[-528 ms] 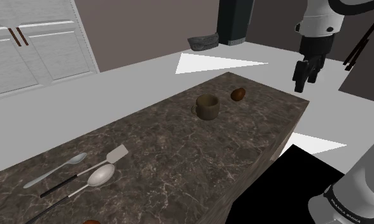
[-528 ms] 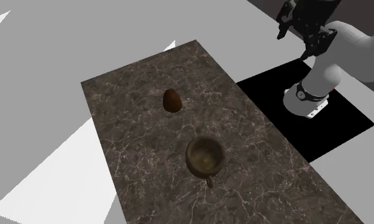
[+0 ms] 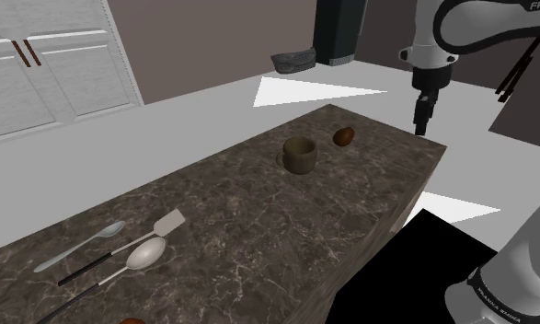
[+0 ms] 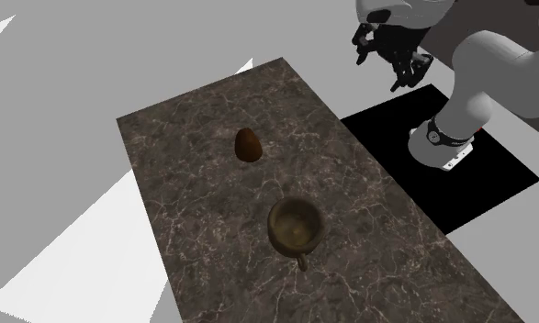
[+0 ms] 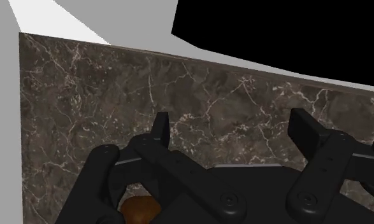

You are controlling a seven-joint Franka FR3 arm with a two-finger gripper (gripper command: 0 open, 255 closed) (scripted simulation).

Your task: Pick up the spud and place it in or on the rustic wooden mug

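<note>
The tool (image 3: 422, 120) has moved since half a second ago. In the shoulder view it was out past the end of the counter (image 3: 258, 212). Now it hangs above the counter's far corner. It has also turned, so it looks thin from that side. In the second exterior view the tool (image 4: 384, 61) has slid closer to the counter (image 4: 194, 183) edge too.

I think this means the arm is on its way to the potato (image 3: 344, 137). The pick-up has not started yet.

The potato has not moved. It lies on the counter, near the mug (image 3: 300, 155) but not touching it, at about 2 o'clock from the mug. The tool is at about 2 o'clock from the potato, up in the air and well apart from it.

The white arm bends over from the stand and points the tool down. In the wrist view the tool (image 5: 233, 130) is spread wide with nothing in it. Only bare counter (image 5: 83, 114) lies between its two fingers. A bit of the brown potato (image 5: 139, 210) peeks out under the tool's body.
</note>
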